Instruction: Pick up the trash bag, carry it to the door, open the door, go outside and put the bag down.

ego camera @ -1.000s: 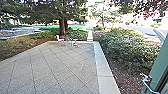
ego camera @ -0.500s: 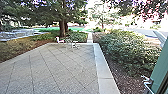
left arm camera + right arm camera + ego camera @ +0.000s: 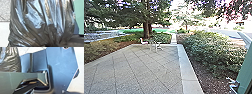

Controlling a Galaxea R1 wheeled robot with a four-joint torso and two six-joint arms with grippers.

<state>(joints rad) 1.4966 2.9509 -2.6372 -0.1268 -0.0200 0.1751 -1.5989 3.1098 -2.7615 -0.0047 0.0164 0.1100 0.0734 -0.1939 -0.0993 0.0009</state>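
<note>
Trash bag [image 3: 42, 25]: dark, glossy, plastic gathered tight, close to the left wrist camera. Left gripper, right gripper: can't tell whether wide, narrow or holding. Near right, green door [image 3: 246, 72] with metal handle [image 3: 233, 85]. Paved yard [image 3: 139, 70] ahead; shrubs [image 3: 209, 50] right, tree [image 3: 146, 30] far.

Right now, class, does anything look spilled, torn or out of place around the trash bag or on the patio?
Nothing stands out: the dark plastic trash bag shows no visible tear, and the paved patio looks even.
</note>
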